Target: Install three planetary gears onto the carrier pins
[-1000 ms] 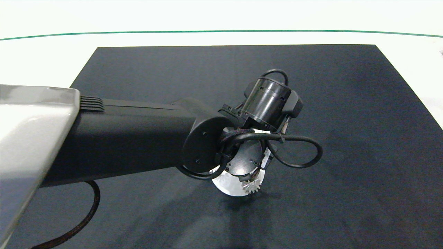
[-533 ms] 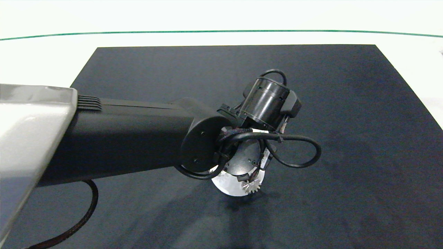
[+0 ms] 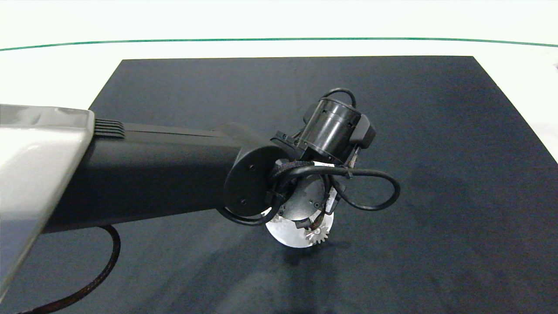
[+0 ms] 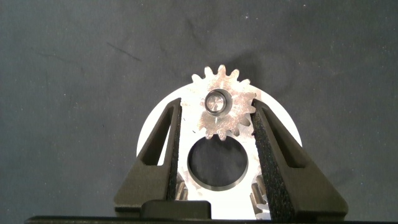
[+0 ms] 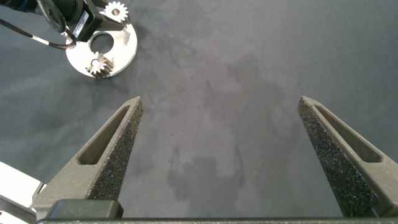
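The white disc [image 4: 153,127] lies on the dark mat, also seen as the disc [image 3: 288,237] under my left wrist. One silvery planetary gear [image 4: 225,118] sits on a carrier pin [image 4: 216,102], whose top shows through the centre hole. My left gripper [image 4: 216,106] straddles this gear, open, with a narrow gap on one side. Two more gears [image 4: 181,188] peek out beside the disc's big hole. From farther off, the disc [image 5: 123,45] carries a gear [image 5: 115,10] and another gear [image 5: 99,65]. My right gripper [image 5: 221,118] hangs open above bare mat, away from the disc.
The left arm [image 3: 174,174] reaches across the dark mat [image 3: 436,152] and hides most of the disc from above. A looped black cable [image 3: 375,192] hangs off its wrist. The white table [image 3: 52,74] surrounds the mat.
The left wrist has shifted slightly leftward. The gear at the disc's near edge has stayed in place.
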You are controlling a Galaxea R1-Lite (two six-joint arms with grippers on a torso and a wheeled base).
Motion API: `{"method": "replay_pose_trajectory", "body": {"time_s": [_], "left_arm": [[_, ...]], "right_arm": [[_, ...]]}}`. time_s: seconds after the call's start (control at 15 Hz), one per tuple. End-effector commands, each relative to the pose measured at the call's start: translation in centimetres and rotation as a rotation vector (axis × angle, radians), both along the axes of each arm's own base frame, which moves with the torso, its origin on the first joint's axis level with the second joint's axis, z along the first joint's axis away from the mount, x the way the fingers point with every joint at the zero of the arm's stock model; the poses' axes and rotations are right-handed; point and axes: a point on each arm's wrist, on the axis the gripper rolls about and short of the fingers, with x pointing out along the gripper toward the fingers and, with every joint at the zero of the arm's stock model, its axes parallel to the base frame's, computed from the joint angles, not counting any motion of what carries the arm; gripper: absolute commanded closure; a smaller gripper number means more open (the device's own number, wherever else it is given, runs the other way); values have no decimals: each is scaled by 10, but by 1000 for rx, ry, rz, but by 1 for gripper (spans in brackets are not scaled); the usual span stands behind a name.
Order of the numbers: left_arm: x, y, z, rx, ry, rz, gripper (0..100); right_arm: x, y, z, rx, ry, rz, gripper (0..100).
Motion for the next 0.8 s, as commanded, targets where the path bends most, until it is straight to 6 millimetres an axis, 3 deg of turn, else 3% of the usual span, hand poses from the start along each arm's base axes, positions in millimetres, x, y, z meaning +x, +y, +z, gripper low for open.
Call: {"method": "replay_pose_trajectory", "body": {"time_s": [0.07,0.33,0.4,0.8], "left_arm": [[-1,1,1,-4,0,6,81],[-1,1,1,-8,0,8,81],[-1,1,2,-9,-1,8,0],[-1,2,0,-11,4,12,0]], "right_arm": [[0,0,0,-3,2,-1,0],[0,0,0,-3,2,-1,0],[0,0,0,-3,2,-1,0],[0,0,0,-4,3,-1,0]]}}
